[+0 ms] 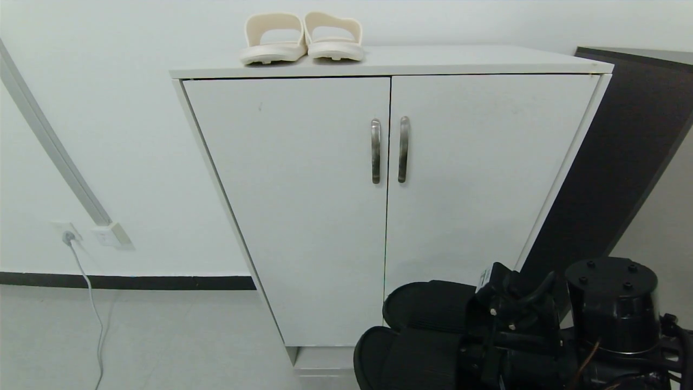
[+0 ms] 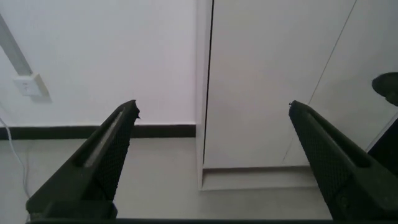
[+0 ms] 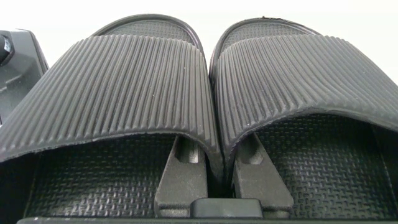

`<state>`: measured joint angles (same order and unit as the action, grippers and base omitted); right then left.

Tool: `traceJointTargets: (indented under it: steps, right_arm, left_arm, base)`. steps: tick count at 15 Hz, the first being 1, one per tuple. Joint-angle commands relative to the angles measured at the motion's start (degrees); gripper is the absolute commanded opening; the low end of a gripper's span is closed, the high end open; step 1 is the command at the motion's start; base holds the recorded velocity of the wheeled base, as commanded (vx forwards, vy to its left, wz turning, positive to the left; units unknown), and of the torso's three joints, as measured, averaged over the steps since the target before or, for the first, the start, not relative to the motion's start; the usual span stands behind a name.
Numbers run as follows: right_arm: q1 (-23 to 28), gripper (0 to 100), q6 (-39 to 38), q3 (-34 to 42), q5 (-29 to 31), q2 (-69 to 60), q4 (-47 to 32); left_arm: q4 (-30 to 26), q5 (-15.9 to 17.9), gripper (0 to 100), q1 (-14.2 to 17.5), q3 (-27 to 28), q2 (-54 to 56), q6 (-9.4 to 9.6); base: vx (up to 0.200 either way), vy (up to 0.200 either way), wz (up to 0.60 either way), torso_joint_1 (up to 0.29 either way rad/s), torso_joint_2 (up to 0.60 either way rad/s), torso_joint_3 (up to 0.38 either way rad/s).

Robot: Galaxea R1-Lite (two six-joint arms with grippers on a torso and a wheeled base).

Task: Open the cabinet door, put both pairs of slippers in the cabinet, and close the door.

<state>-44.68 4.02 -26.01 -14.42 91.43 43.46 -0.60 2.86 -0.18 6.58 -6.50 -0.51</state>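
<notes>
The white cabinet (image 1: 303, 216) stands against the wall with both doors shut, and its two metal handles (image 1: 375, 151) meet at the middle. A cream pair of slippers (image 1: 301, 37) rests on its top, toward the left. Low in front of the right door, my right gripper (image 3: 219, 177) is shut on the black pair of slippers (image 1: 422, 330), its fingers (image 3: 183, 177) tucked under the ribbed straps (image 3: 112, 81) and pinching the inner sides together. My left gripper (image 2: 212, 107) is open, held low and facing the cabinet's lower left corner (image 2: 267, 81).
A wall socket with a grey cable (image 1: 67, 235) and a slanted cable duct are on the wall to the left. A dark panel (image 1: 622, 162) stands right of the cabinet. Bare grey floor (image 1: 162, 341) lies in front and to the left.
</notes>
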Motion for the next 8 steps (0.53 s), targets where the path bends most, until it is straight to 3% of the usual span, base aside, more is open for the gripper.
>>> traceJointTargets:
  steps: [1,6,8]
  right_arm:
    - [-0.15,0,0.02,0.35,0.01,0.59,0.66]
    - [-0.32,0,0.11,0.88,0.10,1.12,1.54]
    - [-0.32,0,0.11,0.97,0.18,1.30,1.98]
  left_arm:
    - [5.52,6.80,100,-0.17,2.21,-15.56,-0.89]
    - [24.86,14.98,100,-1.49,5.46,-38.15,-1.51]
    - [31.36,15.06,100,-7.29,7.30,-45.45,-1.86]
  base:
    - [0.000,0.000,0.00,0.000,0.00,0.000]
    - [0.000,0.000,0.00,0.000,0.00,0.000]
    - [0.000,0.000,0.00,0.000,0.00,0.000]
